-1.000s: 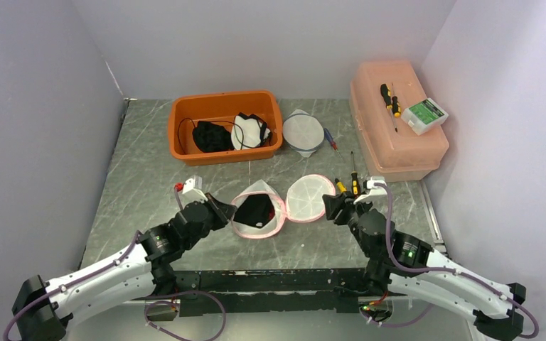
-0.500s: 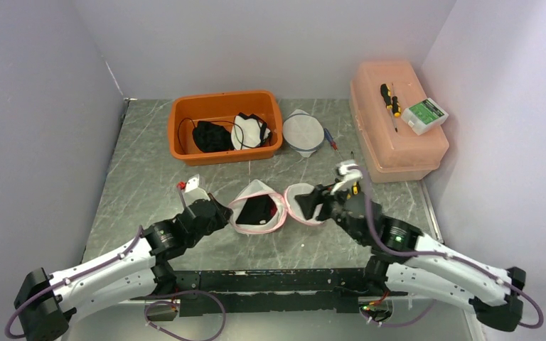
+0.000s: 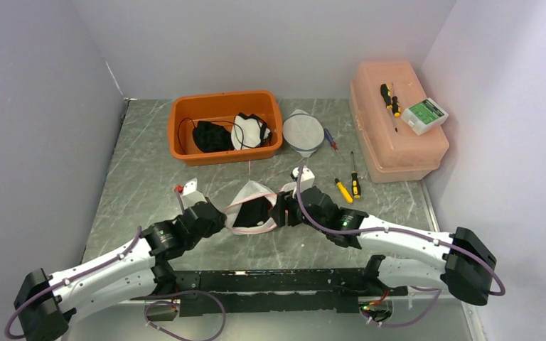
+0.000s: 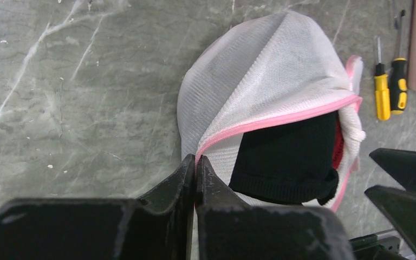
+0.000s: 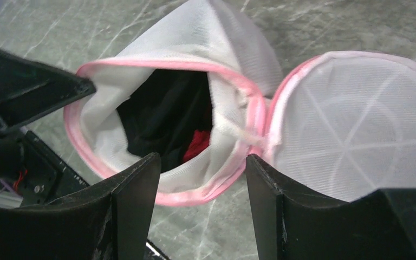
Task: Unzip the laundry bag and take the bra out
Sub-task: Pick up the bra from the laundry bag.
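**Bag rim pinched, bra inside**

The left fingers (image 4: 188,181) are clenched on the rim of the pink-trimmed white mesh laundry bag (image 4: 260,70). The right fingers (image 5: 141,181) are spread apart just over its open mouth. The black bra (image 5: 162,114) lies inside the bag, which rests on the grey marbled counter (image 4: 59,81).

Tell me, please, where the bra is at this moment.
Top view: the bra lies inside the open laundry bag, mid-table, between the left gripper and right gripper.
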Robot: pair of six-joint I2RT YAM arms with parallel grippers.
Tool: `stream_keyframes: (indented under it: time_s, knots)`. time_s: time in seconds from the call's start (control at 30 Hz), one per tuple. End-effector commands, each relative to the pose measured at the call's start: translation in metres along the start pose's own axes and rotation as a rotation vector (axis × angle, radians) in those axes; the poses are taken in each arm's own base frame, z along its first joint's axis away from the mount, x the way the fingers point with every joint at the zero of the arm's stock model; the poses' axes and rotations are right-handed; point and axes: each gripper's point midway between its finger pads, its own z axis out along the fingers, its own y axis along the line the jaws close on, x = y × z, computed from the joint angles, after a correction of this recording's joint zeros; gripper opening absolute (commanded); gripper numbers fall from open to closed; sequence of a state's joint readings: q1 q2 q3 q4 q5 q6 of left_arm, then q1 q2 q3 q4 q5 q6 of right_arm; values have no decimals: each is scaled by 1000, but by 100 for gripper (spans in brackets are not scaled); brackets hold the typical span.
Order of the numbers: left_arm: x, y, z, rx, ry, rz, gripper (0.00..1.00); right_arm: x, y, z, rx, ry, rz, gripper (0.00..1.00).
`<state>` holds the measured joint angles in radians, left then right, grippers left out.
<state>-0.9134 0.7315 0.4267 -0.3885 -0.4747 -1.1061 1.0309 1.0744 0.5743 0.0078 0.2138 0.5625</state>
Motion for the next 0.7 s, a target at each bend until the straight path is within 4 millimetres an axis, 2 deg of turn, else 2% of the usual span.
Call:
stream_keyframes:
  time_s: [0.0, 0.07, 0.2, 0.33, 0.43, 0.57, 0.67]
  knots:
    - [5, 11, 5, -57, 6, 10, 8, -12, -9, 14, -4, -34, 71, 62]
    - [7, 13, 7, -72, 11, 23, 9, -2, -19, 18, 6, -3, 83, 61]
    - [6, 15, 8, -85, 5, 40, 10, 10, -25, 22, 17, 32, 79, 55]
    - [4, 17, 8, -102, -1, 50, 12, 13, -35, 19, 61, 41, 70, 54]
    - [-1, 11, 5, -80, -10, 43, 14, -2, -32, 5, 56, -7, 59, 56]
    - [-9, -6, 0, 7, -33, 19, 17, -37, -12, -19, -9, -77, 40, 59]
    - [-15, -18, -2, 66, -55, -2, 18, -53, 8, -26, -74, -72, 28, 61]
